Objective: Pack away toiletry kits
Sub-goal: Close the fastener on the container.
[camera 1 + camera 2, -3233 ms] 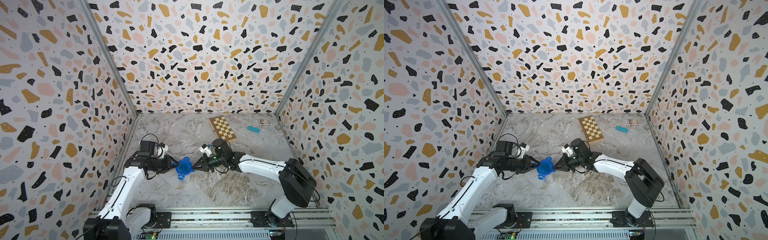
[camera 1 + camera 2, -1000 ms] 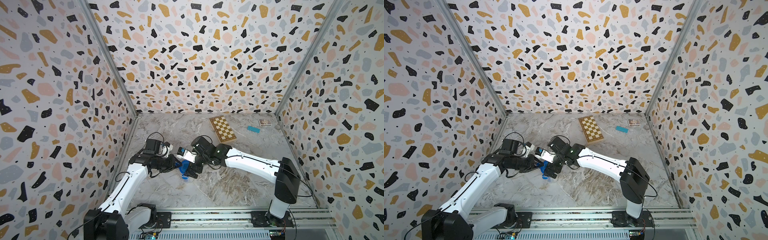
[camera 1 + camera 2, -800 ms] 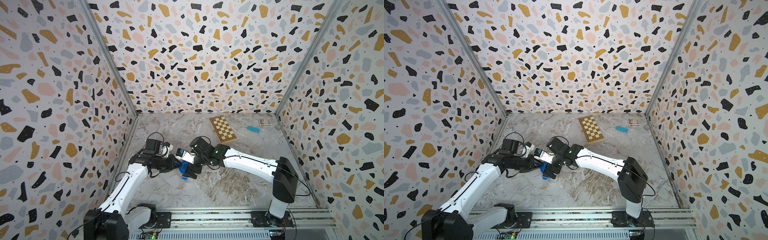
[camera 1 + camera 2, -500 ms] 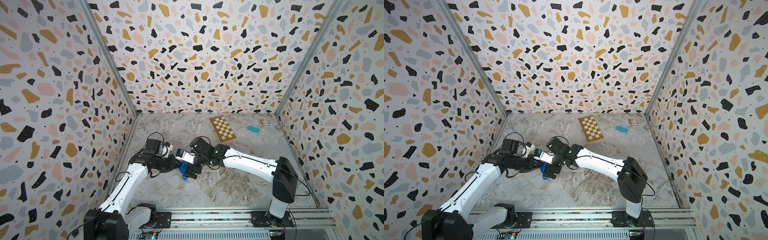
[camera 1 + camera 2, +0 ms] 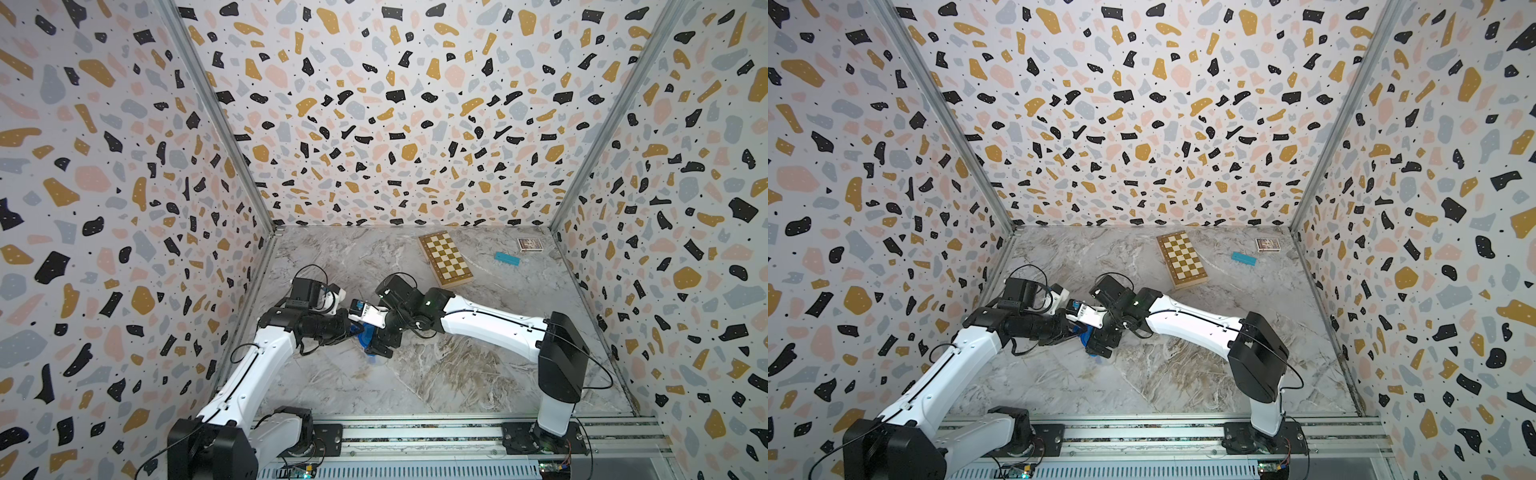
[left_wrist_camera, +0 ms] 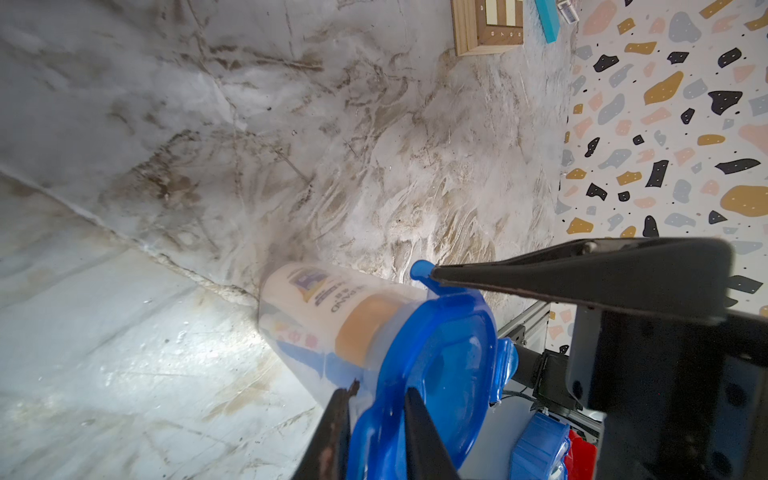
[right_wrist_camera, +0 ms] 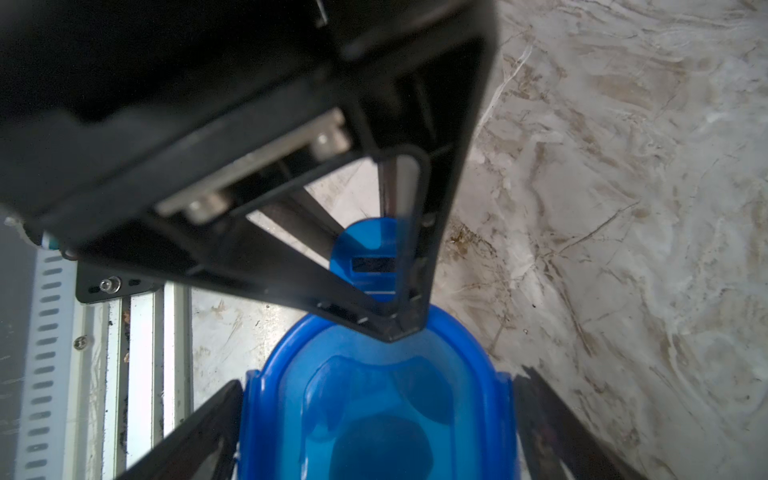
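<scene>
Left wrist view suggests lid-closing is in hand: the left end effector [image 6: 379,390] is clenched on the round blue plastic lid [image 6: 436,353] of a clear tub [image 6: 299,353] on the marbled worktop [image 6: 166,124], with a white orange-capped bottle [image 6: 328,299] inside. The right end effector [image 7: 380,378], spread wide, straddles the lid and probably needs to press down next. Earlier it sat beside the lid.

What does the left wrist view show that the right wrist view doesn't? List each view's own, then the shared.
Left wrist only: the clear container with a white bottle inside, the chessboard, the teal block. Right wrist only: both fingers of the right tool, straddling the blue lid, and the frame rail. Both: that lid, a finger of the right tool, the left tool at its flap, the marble table.
</scene>
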Robot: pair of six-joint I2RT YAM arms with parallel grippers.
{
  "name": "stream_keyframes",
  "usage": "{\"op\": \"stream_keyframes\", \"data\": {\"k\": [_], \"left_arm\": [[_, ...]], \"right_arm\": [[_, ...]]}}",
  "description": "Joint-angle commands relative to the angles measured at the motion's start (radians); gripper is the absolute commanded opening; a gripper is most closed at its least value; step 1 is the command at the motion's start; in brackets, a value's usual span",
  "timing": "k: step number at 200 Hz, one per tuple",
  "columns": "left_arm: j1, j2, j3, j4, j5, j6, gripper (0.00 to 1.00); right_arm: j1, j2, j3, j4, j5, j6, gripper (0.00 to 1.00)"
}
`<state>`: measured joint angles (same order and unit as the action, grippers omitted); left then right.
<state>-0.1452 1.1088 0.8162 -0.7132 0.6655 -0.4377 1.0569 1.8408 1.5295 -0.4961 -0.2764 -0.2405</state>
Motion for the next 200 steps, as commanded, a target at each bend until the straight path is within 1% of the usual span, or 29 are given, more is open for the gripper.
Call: {"op": "stream_keyframes", "data": {"k": [1,18,50,72,85,101,109,121,138,158,167,189,200], "left_arm": [[-0.010,0.033,-0.027,-0.064,-0.074,0.013,0.22],[-0.010,0.033,-0.027,-0.064,-0.074,0.012,0.22],[-0.010,0.033,-0.027,-0.066,-0.075,0.013,0.22],[-0.010,0.033,-0.028,-0.065,-0.075,0.013,0.21],[-0.010,0.033,-0.028,-0.066,-0.075,0.013,0.21],[-0.010,0.033,-0.028,-0.067,-0.075,0.013,0.21],[-0.010,0.032,-0.026,-0.068,-0.075,0.014,0.21],[-0.010,0.032,-0.026,-0.066,-0.075,0.014,0.21],[-0.010,0.034,-0.027,-0.067,-0.074,0.014,0.21],[-0.010,0.034,-0.027,-0.066,-0.074,0.014,0.21],[-0.009,0.035,-0.027,-0.066,-0.076,0.014,0.21],[-0.010,0.034,-0.027,-0.066,-0.075,0.014,0.21],[-0.010,0.034,-0.027,-0.067,-0.075,0.014,0.21]], "right_arm": [[0.017,0.045,0.012,-0.084,0.002,0.011,0.99],[0.018,0.058,0.022,-0.107,0.000,0.007,1.00],[0.016,0.046,-0.001,-0.090,-0.007,0.013,1.00],[0.016,0.046,-0.002,-0.088,0.014,0.017,0.99],[0.017,0.046,-0.006,-0.082,0.018,0.017,0.95],[0.017,0.046,-0.010,-0.084,0.024,0.012,0.82],[0.017,0.044,-0.017,-0.084,0.023,0.007,0.77],[0.018,0.035,-0.030,-0.071,0.023,0.007,0.74],[0.017,0.010,-0.057,-0.036,0.021,0.014,0.77],[0.016,-0.022,-0.077,-0.001,0.007,0.024,0.92],[0.013,-0.034,-0.081,0.013,0.000,0.033,0.96],[-0.005,-0.073,-0.082,0.037,-0.044,0.049,1.00],[-0.005,-0.082,-0.082,0.031,-0.052,0.043,1.00]]}}
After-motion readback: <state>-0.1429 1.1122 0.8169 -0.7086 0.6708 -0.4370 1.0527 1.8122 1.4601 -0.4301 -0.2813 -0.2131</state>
